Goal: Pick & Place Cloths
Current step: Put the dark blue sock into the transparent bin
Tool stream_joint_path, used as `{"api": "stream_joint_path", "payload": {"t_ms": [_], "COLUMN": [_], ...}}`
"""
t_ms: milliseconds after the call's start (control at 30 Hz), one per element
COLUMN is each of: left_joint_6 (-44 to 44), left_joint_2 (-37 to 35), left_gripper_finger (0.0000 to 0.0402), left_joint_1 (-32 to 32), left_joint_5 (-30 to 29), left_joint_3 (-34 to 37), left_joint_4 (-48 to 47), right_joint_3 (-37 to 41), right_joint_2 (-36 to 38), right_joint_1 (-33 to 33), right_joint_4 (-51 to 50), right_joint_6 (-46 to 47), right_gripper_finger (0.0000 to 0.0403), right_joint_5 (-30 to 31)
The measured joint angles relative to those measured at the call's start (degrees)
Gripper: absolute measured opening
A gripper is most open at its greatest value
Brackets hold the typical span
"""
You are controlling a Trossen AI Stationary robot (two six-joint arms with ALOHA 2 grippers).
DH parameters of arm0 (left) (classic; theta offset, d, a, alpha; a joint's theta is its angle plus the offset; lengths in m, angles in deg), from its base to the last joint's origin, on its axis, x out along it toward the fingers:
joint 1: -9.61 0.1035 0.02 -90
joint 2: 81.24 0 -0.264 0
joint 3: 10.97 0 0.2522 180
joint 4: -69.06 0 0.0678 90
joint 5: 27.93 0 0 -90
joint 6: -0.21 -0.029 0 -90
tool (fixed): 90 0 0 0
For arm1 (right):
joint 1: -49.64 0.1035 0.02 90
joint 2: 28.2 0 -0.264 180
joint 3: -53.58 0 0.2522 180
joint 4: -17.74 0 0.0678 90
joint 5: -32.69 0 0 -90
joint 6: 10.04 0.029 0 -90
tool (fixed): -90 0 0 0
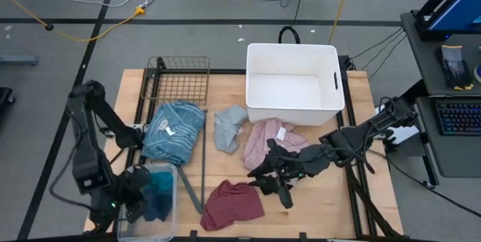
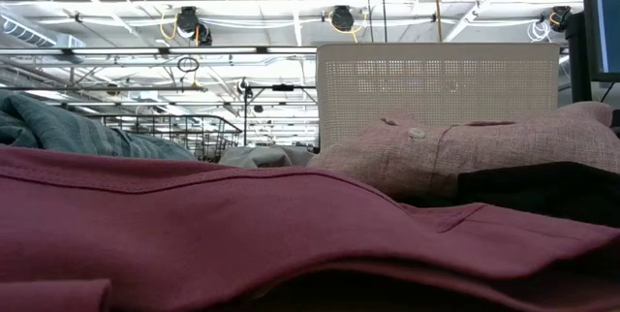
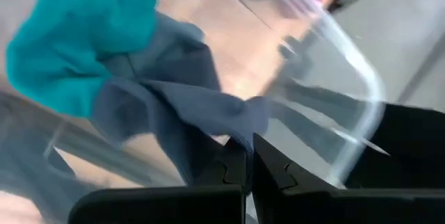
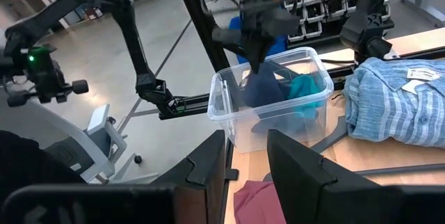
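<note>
My left gripper (image 1: 141,195) is shut on a navy cloth (image 3: 188,99) above a clear plastic container (image 1: 169,197) at the table's near left corner. A teal cloth (image 3: 83,36) lies in the container. My right gripper (image 1: 284,194) is open and empty, high over the table between a black piece (image 1: 264,173) and a maroon piece (image 1: 233,204), which lie flat on the table. The pink shirt (image 1: 263,140), a grey-blue piece (image 1: 229,125) and the blue striped top (image 1: 174,129) lie flat farther back. My left gripper pinches a bunched fold of the navy cloth (image 3: 233,135) between its two fingers. In the right wrist view the fingers (image 4: 254,56) point down from above. The cloth (image 4: 261,88) hangs below them, its lower part inside the container.
A white plastic tub (image 1: 293,84) stands at the back right. A wire basket (image 1: 180,80) stands at the back left. A dark bar (image 1: 201,159) runs across the table between the striped top and the grey-blue piece. Bare wood shows at the near right (image 1: 331,204).
</note>
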Motion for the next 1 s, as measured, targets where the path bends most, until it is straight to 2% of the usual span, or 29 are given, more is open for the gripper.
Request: {"api": "stream_joint_path", "payload": {"t_ms": [300, 467, 633, 800, 1000], "left_joint_6": [-0.03, -0.56, -1.31, -1.20, -0.86], "left_joint_2": [9.19, 12.11, 13.91, 14.41, 14.41], "left_gripper_finger": [0.0001, 0.0002, 0.0008, 0.0053, 0.0147], "left_joint_1": [1.51, 1.51, 1.51, 1.51, 1.51], "left_joint_5": [0.70, 3.34, 3.43, 2.99, 3.00], "left_joint_3": [0.00, 0.00, 0.00, 0.00, 0.00], "left_joint_4": [-1.56, -1.61, -1.58, -1.38, -0.43], "right_joint_3": [0.00, 0.00, 0.00, 0.00, 0.00], "right_joint_2": [0.00, 0.00, 0.00, 0.00, 0.00], "right_joint_1": [0.00, 0.00, 0.00, 0.00, 0.00], "right_joint_4": [0.00, 0.00, 0.00, 0.00, -0.17], "right_joint_6": [0.02, 0.02, 0.02, -0.61, -1.36], "right_gripper_finger": [0.0100, 0.0100, 0.0100, 0.0100, 0.0100], "right_joint_5": [0.00, -0.07, -0.17, -0.21, -0.39]}}
